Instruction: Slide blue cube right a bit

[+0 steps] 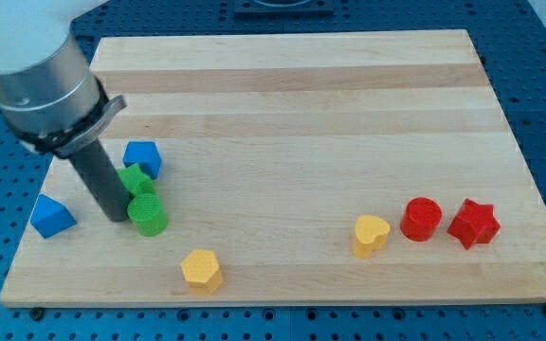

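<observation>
The blue cube sits on the wooden board at the view's left. My tip rests on the board below and left of the blue cube, touching or nearly touching the green cylinder on its left side. A green star-like block lies between the blue cube and the green cylinder, partly hidden behind the rod.
A blue triangular block lies near the board's left edge. A yellow hexagonal block sits near the bottom edge. A yellow heart, a red cylinder and a red star stand in a row at lower right.
</observation>
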Tool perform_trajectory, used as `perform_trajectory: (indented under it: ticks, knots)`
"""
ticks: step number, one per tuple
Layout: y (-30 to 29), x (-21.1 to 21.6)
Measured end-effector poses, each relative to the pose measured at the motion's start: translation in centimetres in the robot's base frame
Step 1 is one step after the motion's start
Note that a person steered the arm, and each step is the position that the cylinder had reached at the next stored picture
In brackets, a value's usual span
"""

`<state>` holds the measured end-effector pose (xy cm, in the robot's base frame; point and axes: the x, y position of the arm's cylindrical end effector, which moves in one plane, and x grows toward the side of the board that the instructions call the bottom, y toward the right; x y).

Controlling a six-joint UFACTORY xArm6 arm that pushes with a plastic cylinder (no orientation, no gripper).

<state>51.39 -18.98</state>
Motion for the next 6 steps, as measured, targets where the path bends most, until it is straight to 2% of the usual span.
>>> perform_trajectory:
  ticks: [2, 3, 4, 6]
  knots:
    - [0.3, -2.1]
    - [-3.5, -0.7]
    - [-4.0, -2.7]
    - [0.1, -10.1]
